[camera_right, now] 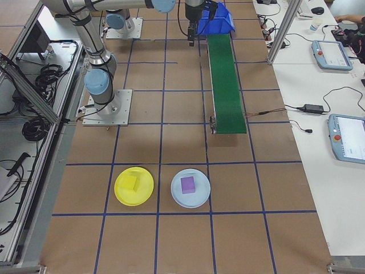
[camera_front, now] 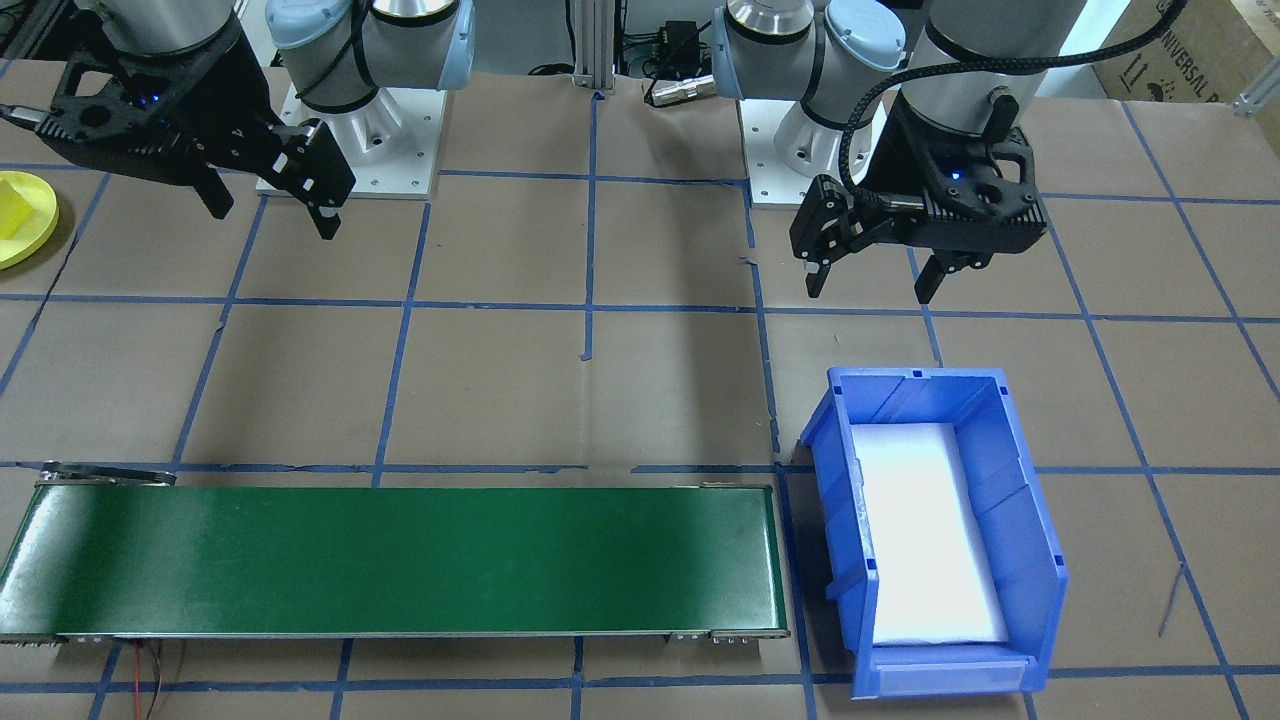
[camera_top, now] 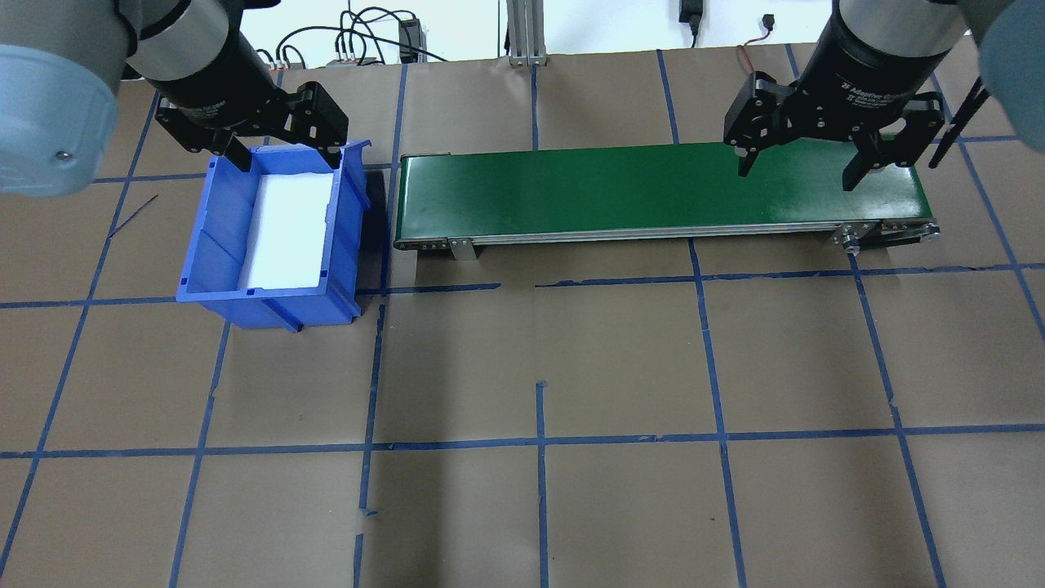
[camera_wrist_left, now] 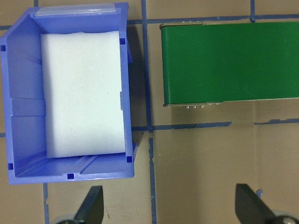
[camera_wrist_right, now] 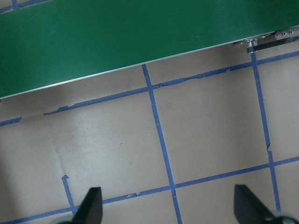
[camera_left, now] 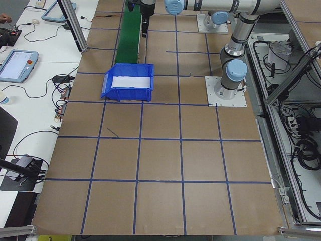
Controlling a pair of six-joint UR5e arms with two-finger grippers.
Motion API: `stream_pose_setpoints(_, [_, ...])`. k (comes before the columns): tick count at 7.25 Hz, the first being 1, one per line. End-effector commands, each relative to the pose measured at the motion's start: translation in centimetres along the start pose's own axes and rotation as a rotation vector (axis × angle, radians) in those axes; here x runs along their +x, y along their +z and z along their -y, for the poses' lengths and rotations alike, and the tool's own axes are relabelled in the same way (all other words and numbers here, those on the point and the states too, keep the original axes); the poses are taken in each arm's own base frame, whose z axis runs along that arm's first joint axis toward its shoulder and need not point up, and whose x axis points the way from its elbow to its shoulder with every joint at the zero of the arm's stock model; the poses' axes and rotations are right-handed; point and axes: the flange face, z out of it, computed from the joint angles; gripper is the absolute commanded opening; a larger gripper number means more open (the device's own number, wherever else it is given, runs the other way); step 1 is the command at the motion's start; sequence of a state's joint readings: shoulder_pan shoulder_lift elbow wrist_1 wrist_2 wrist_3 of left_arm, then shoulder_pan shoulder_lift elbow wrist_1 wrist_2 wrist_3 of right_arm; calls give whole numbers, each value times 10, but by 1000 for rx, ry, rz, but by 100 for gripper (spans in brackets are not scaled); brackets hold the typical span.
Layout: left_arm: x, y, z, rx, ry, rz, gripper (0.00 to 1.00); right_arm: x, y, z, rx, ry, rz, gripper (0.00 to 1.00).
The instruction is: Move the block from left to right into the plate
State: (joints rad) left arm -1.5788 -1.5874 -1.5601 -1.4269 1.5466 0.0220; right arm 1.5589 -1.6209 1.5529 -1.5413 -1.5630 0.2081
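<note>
The yellow plate (camera_right: 144, 195) lies on the table beyond the conveyor's right end, with a yellow block (camera_right: 130, 183) resting on it. The front-facing view shows only part of the plate and block at far left. My left gripper (camera_top: 287, 159) hangs open and empty above the table on the robot's side of the blue bin (camera_top: 211, 245). In the left wrist view its fingers (camera_wrist_left: 92, 207) are spread wide with nothing between them. My right gripper (camera_top: 798, 173) hovers open and empty by the right part of the green conveyor (camera_top: 653, 184). Bare table lies between its spread fingers (camera_wrist_right: 92, 207).
A pale blue plate (camera_right: 201, 197) holding a purple block (camera_right: 188, 184) lies next to the yellow plate. The bin has a white foam liner (camera_wrist_left: 81, 93) and stands at the conveyor's left end (camera_wrist_left: 229, 65). Blue tape lines grid the brown table.
</note>
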Motion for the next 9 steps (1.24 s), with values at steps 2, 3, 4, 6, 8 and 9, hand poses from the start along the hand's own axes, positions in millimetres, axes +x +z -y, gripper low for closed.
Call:
stream_pose_setpoints(2, [3,0,-1,-2,7,0,100,-6,3,-3,-4,-109,4,100])
stream_pose_setpoints(3, [3,0,-1,-2,7,2,100,-7,5,-4,-8,-204,3,100])
stream_pose_setpoints(4, [3,0,-1,-3,7,2,100,-8,6,-5,-9,-240,-8,100])
stream_pose_setpoints(6, [3,0,-2,-5,7,2,100,-9,9,-3,-14,-223,1,100])
stream_pose_setpoints(8, [3,0,-3,-8,7,2,100,-9,9,-3,-14,-221,-1,100])
stream_pose_setpoints(9, [3,0,-3,-9,7,2,100,-8,9,-3,-14,-220,-4,100])
